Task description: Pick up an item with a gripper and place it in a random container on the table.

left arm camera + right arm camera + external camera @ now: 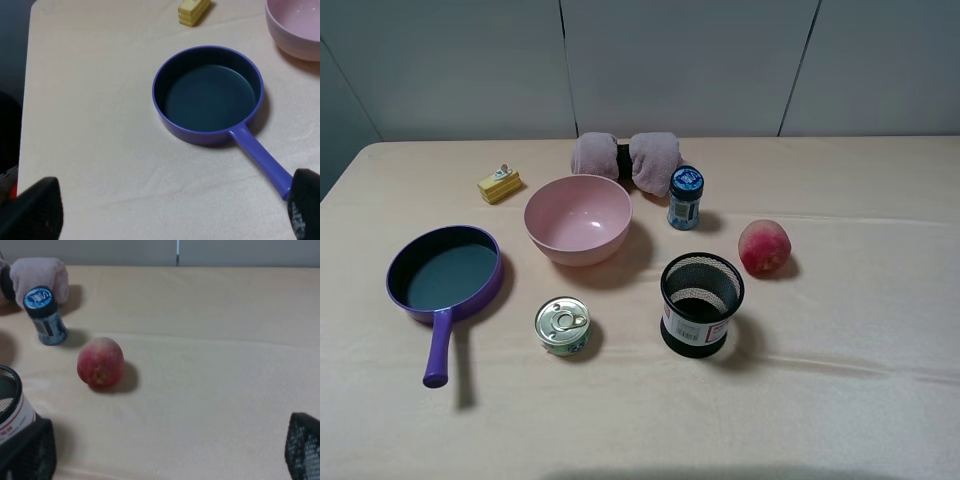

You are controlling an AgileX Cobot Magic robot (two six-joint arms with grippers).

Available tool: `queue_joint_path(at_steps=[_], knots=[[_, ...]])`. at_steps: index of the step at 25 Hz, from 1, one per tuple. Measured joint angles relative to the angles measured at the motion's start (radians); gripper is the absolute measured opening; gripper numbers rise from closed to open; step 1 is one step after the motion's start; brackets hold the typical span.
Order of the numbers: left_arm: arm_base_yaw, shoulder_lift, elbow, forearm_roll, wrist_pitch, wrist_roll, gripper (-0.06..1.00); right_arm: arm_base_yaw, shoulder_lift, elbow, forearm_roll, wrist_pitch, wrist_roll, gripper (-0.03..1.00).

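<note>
A little bottle (686, 197) with a dark blue cap is seen standing up on the table (860, 400). It is placed just to the right of a pink bowl (578, 218) and in front of a rolled pink towel (625, 158). A black mesh cup (701, 303) is set nearer the front edge, apart from the bottle, with its open end up. A white and red label is seen near its bottom. A red peach (765, 246) is found to the right of both and touches neither. A silver tin can (563, 325) is set to the left of the cup, in front of the bowl. A purple pan (445, 275) is laid on the left side, with its handle pointed to the front edge. A small yellow toy cake (499, 184) is placed behind the pan.

In the left wrist view, the left gripper (170, 212) is held over the cloth by the pan. Its two black fingers (35, 212) are spread wide apart, and the end of the pan's handle is hidden behind one of them.

In the right wrist view, the right gripper (165, 450) is spread wide apart too. One of its fingers (27, 452) is seen close to the mesh cup. The bottle and the peach are seen farther off, well apart from it.
</note>
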Motion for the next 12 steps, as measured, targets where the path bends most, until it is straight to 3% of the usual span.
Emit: queue_joint_path(at_steps=[12], knots=[[0.0, 0.0, 0.0, 0.0, 0.0, 0.0, 0.9, 0.0, 0.0, 0.0, 0.0, 0.0, 0.0, 0.69]])
